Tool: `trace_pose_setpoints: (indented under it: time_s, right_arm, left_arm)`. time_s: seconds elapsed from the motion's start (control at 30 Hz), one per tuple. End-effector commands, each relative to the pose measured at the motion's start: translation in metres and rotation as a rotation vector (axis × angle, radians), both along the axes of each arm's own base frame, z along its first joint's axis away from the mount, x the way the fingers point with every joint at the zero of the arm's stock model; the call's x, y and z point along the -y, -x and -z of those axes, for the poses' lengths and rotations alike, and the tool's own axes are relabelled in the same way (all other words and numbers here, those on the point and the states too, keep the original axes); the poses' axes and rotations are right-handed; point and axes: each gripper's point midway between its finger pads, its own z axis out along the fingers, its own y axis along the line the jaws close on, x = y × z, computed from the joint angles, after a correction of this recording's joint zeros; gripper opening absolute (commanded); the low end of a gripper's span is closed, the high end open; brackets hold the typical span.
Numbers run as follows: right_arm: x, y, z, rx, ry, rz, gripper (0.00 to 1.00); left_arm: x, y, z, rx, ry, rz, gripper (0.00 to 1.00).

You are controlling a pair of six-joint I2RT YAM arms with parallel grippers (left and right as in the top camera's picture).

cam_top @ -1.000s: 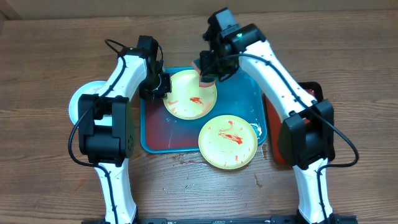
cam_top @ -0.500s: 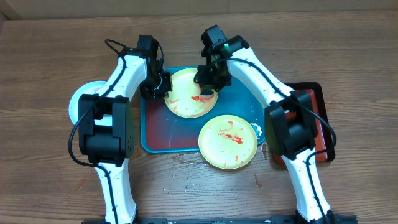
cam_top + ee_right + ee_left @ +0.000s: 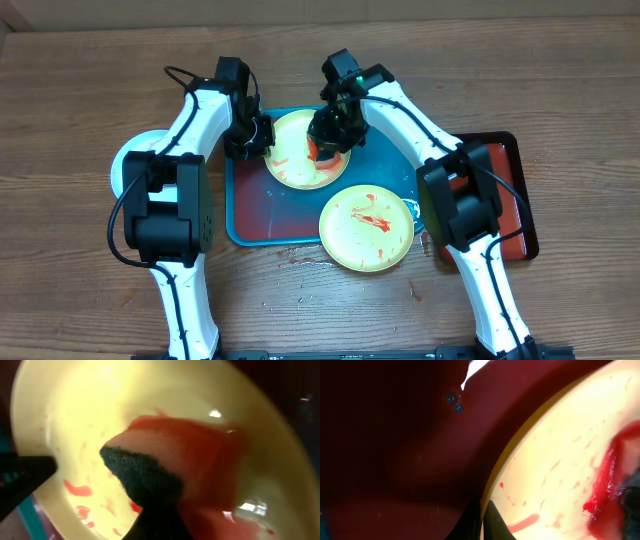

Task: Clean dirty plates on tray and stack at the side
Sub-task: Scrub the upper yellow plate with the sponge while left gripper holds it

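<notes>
Right wrist: sponge (image 3: 185,455) on yellow-green plate (image 3: 100,405)

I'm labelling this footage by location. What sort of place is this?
Probably a robotics lab bench, not a real kitchen: two robot arms mounted at a wooden table, a teal tray of sauce-smeared plates, and a sponge held in the right pincer.

There are three plates, namely two pale yellow-green plates (image 3: 292,168) (image 3: 367,227) on the one teal tray (image 3: 250,215) and one light blue plate (image 3: 120,170) left of it, plus one dark red tray (image 3: 512,185) right of the teal tray, one sponge (image 3: 200,455) on the upper yellow-green plate, and two arms (image 3: 190,125) (image 3: 420,110).
</notes>
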Motion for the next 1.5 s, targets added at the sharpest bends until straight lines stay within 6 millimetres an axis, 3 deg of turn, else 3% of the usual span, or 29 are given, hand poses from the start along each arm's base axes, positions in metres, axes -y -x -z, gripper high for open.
trace_pose_setpoints:
  time_s: [0.0, 0.2, 0.33, 0.47, 0.63, 0.8, 0.9, 1.03, 1.17, 1.33, 1.47]
  right_arm:
    - [-0.035, 0.027, 0.021, -0.084, -0.078, -0.064, 0.04]
    - [-0.043, 0.026, 0.018, -0.068, -0.103, -0.083, 0.04]
    - [-0.018, 0.009, 0.022, -0.024, -0.006, -0.036, 0.04]
    - [0.025, -0.01, 0.025, 0.041, 0.18, 0.005, 0.04]
    - [0.048, -0.018, 0.027, 0.08, 0.298, 0.017, 0.04]
    - [0.035, -0.025, 0.025, 0.127, 0.266, 0.004, 0.04]
    - [0.013, -0.025, 0.022, 0.138, 0.179, -0.016, 0.04]
    - [-0.02, -0.009, 0.014, 0.088, 0.023, -0.08, 0.04]
    - [-0.037, 0.014, 0.009, 0.024, -0.05, -0.147, 0.04]
    - [-0.023, 0.031, 0.015, -0.034, 0.026, -0.169, 0.04]
    - [0.01, 0.024, 0.023, -0.026, 0.168, -0.134, 0.04]
  left_arm:
    - [0.003, 0.008, 0.021, -0.045, 0.002, -0.009, 0.04]
    - [0.003, 0.008, 0.021, -0.045, 0.002, -0.009, 0.04]
    - [0.003, 0.008, 0.021, -0.045, 0.001, -0.009, 0.04]
    - [0.003, 0.008, 0.021, -0.045, 0.001, -0.009, 0.04]
    - [0.003, 0.008, 0.021, -0.045, 0.001, -0.009, 0.04]
    - [0.003, 0.008, 0.021, -0.045, 0.001, -0.009, 0.04]
    - [0.003, 0.008, 0.021, -0.045, 0.001, -0.009, 0.04]
    - [0.003, 0.008, 0.021, -0.045, 0.001, -0.009, 0.04]
    - [0.003, 0.008, 0.021, -0.045, 0.001, -0.009, 0.04]
    - [0.003, 0.008, 0.021, -0.045, 0.001, -0.009, 0.04]
    - [0.003, 0.008, 0.021, -0.045, 0.001, -0.009, 0.04]
